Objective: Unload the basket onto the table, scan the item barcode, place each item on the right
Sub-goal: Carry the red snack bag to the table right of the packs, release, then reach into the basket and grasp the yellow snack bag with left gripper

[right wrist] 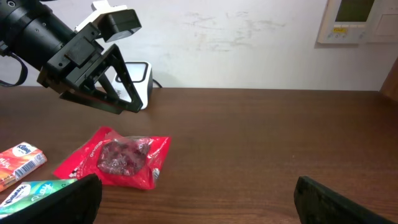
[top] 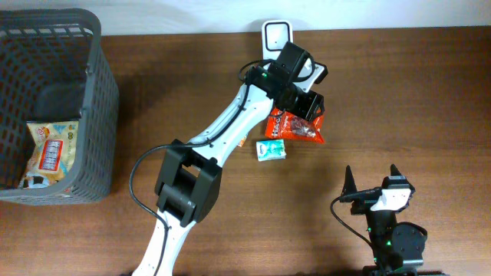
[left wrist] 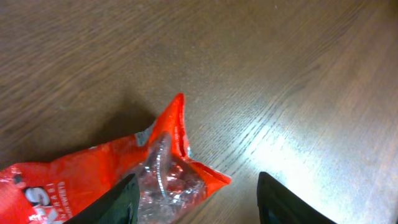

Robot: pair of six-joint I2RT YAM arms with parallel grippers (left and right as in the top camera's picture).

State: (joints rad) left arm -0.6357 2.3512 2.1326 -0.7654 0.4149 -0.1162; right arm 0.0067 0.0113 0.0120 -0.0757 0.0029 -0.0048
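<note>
left hand (left wrist: pixel 198 202) hangs part open with nothing in it, over the red bag (top: pixel 298 130). the bag lies flat on the counter (top: pixel 399 84), just in front of the white scanner (top: pixel 276 34). a small green packet (top: pixel 270 149) sits a little farther from the scanner, beside the bag. right hand (top: pixel 372 170) stands wide open and empty, well away from the scanner.

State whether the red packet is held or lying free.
Lying free on the table: the red packet rests flat, and the left hand hovers open above it.
</note>
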